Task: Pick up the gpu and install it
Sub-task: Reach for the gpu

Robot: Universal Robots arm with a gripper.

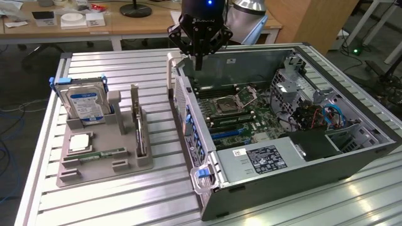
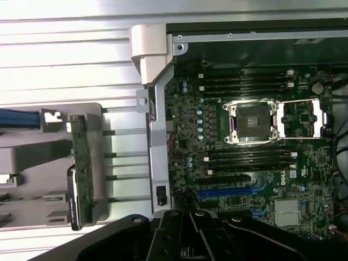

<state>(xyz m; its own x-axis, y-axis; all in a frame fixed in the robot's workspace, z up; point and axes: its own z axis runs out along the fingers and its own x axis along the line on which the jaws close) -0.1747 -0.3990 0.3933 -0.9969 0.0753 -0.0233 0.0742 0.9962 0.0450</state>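
While the pincer (image 1: 198,63) hangs clenched (nothing held) above the case's (image 1: 283,188) rear wall, the gpu (image 1: 137,123) stands on edge in a holder (image 1: 94,170) beside that case. Descending clenched could hit the case wall.

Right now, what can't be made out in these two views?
- Exterior view: the gpu stands edge-on in the grey holder, so its faces are hidden.
- Wrist view: the shut pincer blocks the part of the motherboard behind it.
- Exterior view: the print on the hard drive label is too small to read.
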